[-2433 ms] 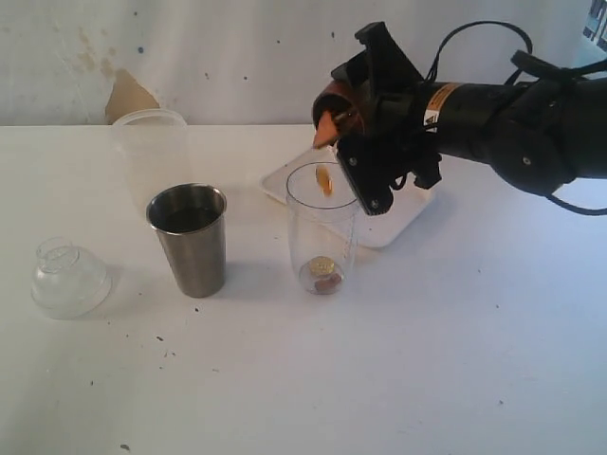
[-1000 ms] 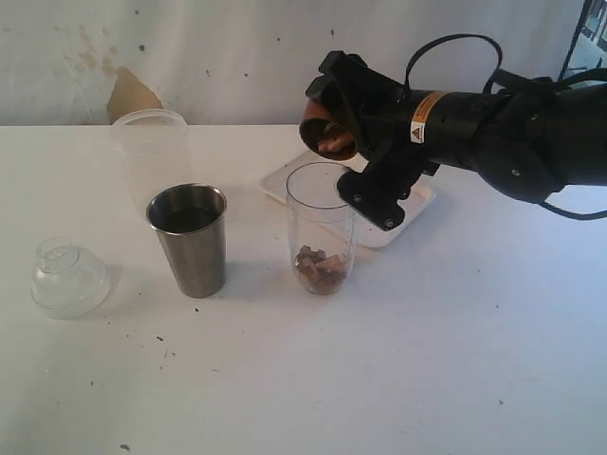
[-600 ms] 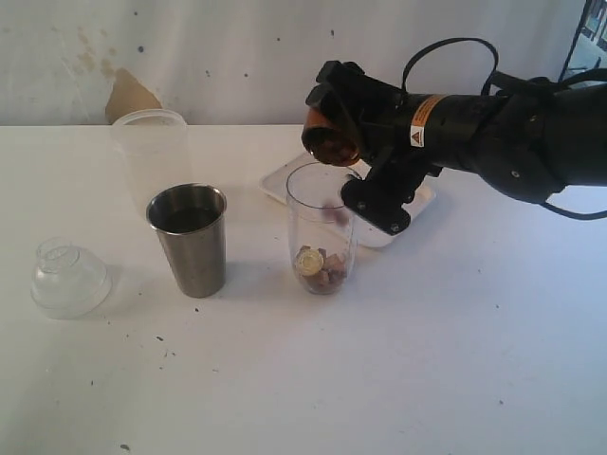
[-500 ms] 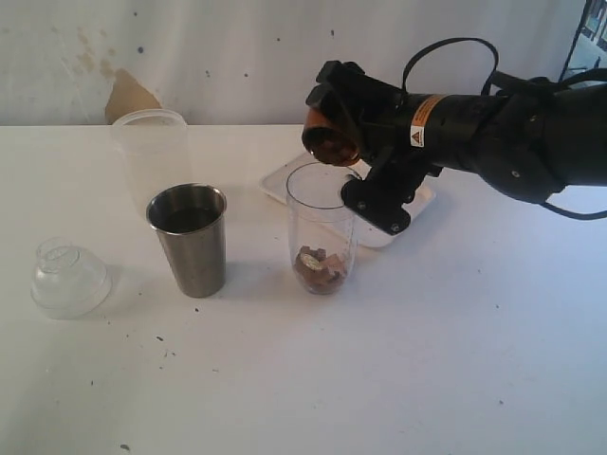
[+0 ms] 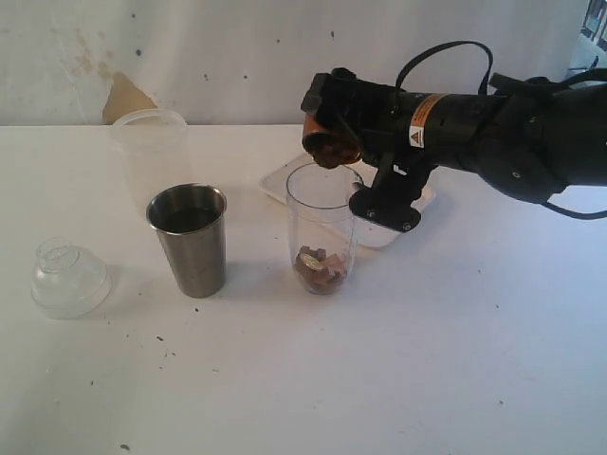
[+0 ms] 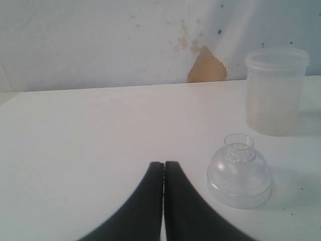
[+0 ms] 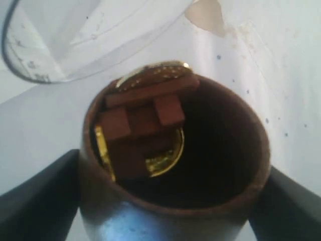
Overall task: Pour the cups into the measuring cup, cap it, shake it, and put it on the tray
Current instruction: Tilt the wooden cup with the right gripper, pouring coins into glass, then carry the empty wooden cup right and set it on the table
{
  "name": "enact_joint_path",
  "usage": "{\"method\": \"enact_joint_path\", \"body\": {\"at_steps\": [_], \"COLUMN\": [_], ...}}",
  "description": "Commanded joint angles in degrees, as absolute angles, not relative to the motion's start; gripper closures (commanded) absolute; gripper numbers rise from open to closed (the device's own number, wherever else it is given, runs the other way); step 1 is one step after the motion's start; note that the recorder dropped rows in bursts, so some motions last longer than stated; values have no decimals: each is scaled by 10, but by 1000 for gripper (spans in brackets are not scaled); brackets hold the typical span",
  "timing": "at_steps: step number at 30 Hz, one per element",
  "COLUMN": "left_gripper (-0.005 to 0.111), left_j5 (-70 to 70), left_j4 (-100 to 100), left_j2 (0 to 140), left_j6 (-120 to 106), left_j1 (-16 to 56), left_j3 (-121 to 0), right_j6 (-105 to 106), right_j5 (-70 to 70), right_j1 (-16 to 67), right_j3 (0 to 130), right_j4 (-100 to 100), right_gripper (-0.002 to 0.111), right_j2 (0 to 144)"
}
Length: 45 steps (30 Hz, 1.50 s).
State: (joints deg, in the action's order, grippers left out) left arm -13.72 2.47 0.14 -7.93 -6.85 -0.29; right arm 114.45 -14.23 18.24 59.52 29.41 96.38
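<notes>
Wooden cup [image 5: 327,144], pinched in right gripper [image 7: 173,203], tipped at measuring cup [image 5: 322,223] 12 o'clock rim: pile [image 5: 320,268] grown; blocks [image 7: 140,125] remain inside.

The reddish-brown cup [image 7: 175,216] holds brown blocks [image 7: 135,125] and a gold coin [image 7: 164,160], the tumbler [image 5: 190,242] is shiny grey, the measuring cup [image 5: 322,223] colourless, the tray [image 5: 280,185] white, the desk [image 5: 379,379] white with dark specks.

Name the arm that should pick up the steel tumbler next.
Left, probably. Its jaws are shut and empty near the dome lid, and the steel tumbler stands on that side. The right jaws hold the wooden cup over the measuring cup.
</notes>
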Motion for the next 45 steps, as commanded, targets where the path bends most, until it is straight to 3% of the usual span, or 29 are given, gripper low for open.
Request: {"method": "enact_joint_path", "body": {"at_steps": [1, 23, 33, 45], "left_gripper": [106, 106, 106, 106], "left_j5": [-134, -134, -134, -134], "left_j4": [30, 30, 30, 30], "left_j2": [0, 0, 0, 0], "left_j6": [-77, -77, -77, -77], "left_j1": [-66, -66, -66, -66], "left_j3": [0, 0, 0, 0], "right_j6": [1153, 1120, 820, 175], "right_j5": [-142, -169, -193, -256], "right_j1": [182, 182, 182, 182], "right_j3": [599, 599, 599, 599], "right_j4": [297, 266, 250, 132], "right_gripper": [108, 108, 108, 108], "right_j2": [968, 968, 968, 968]}}
